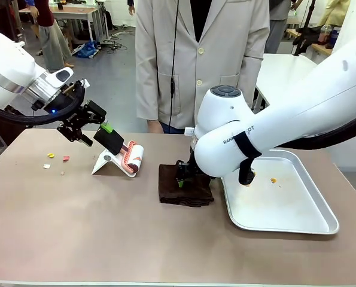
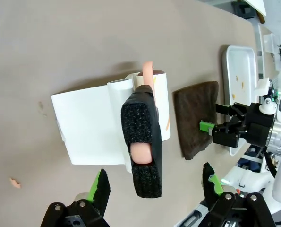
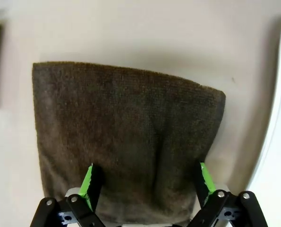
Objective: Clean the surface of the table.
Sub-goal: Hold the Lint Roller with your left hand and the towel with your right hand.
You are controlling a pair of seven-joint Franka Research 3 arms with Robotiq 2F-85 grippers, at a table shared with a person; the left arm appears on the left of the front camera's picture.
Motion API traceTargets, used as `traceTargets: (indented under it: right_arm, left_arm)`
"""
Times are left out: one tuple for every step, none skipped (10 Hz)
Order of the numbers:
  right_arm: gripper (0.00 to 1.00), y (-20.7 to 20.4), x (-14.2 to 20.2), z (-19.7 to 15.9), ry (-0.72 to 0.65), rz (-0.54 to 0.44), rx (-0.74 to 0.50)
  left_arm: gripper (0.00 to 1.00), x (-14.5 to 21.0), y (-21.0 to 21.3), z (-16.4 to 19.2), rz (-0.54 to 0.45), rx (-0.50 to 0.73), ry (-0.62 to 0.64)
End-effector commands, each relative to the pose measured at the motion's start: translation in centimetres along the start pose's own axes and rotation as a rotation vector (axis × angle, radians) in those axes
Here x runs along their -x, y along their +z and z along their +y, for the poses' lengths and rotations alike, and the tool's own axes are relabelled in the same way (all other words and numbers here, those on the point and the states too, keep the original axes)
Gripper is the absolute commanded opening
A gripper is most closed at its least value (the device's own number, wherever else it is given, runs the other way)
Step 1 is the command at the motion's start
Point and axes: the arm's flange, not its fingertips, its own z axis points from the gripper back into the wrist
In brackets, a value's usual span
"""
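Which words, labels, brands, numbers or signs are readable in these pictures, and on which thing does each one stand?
"RANKA ... OT": grey print on the white shell of the right arm, front view; a black strap covers the letters in between, and the start is cut off.
Orange marks on the white roller: too small and blurred to read.
No other text, number or sign can be read in any view.

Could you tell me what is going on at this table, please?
Two robot arms are set to clean the table. The left pincer is open, lined up on the roller; the right pincer is open over the cloth. Neither is gripped yet. Crumbs lie at the table's left, a few in the tray. A person stands opposite.
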Motion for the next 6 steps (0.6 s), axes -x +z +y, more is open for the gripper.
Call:
traceTargets:
  right_arm:
    - [1.0, -0.49, -0.5, 0.85, -0.053, -0.008, 0.035]
    - [1.0, -0.62, -0.51, 0.72, -0.064, 0.01, 0.038]
    - [1.0, -0.73, -0.5, 0.65, -0.071, 0.009, 0.04]
    - [1.0, -0.76, -0.49, 0.59, -0.078, 0.008, 0.04]
    - [1.0, -0.8, -0.5, 0.54, -0.096, 0.013, 0.048]
    - [1.0, -0.73, -0.48, 0.46, -0.102, 0.01, 0.043]
  left_arm:
    - [1.0, 0.1, 0.04, 0.02, -0.003, -0.026, -0.006]
    - [1.0, 0.07, -0.03, 0.03, -0.001, -0.026, -0.005]
    - [1.0, 0.08, -0.09, 0.02, -0.003, -0.028, -0.005]
    - [1.0, 0.06, -0.13, -0.02, -0.001, -0.03, -0.005]
    - [1.0, 0.05, -0.29, -0.13, 0.008, -0.031, -0.006]
    - [1.0, 0.02, -0.36, -0.26, 0.001, -0.024, -0.003]
